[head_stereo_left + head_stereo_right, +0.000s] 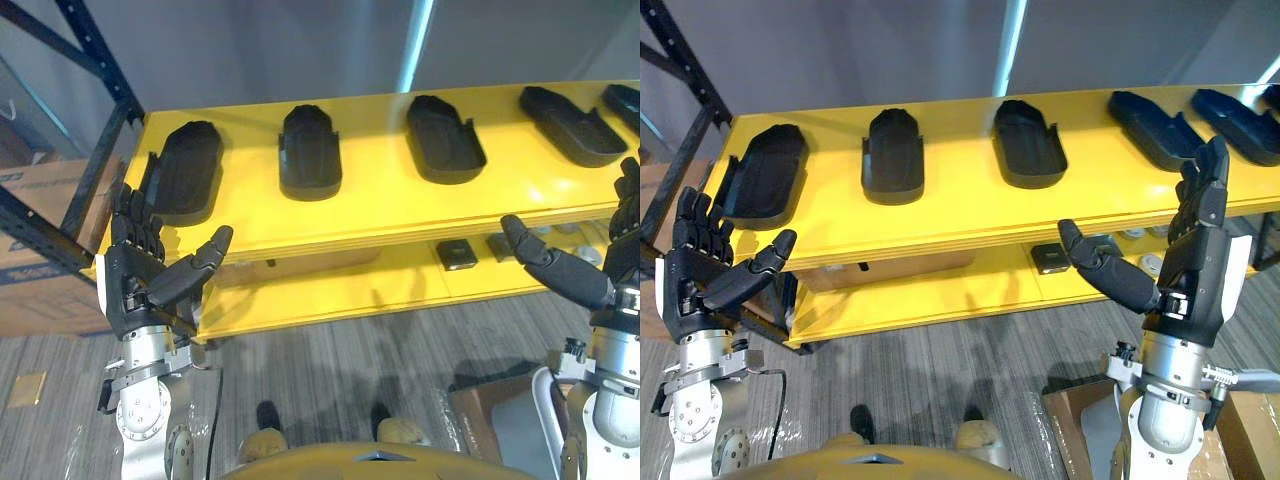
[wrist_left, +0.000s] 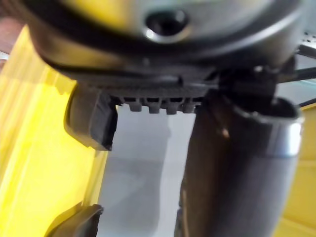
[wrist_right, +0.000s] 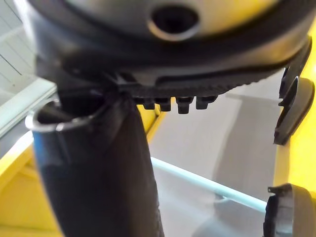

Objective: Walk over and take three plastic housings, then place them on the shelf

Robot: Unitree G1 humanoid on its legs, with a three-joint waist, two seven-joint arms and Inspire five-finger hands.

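Housings [image 1: 892,155] on yellow shelf [image 1: 970,215], five, perhaps a sixth, left hand [image 1: 690,275] and right hand [image 1: 1195,250] splayed, empty

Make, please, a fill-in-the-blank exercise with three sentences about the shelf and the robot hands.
The shelf is painted ___. The black plastic housings lie on its ___ board. The left robot hand and the right robot hand are both ___, holding nothing.
Missing words: yellow; upper; open.
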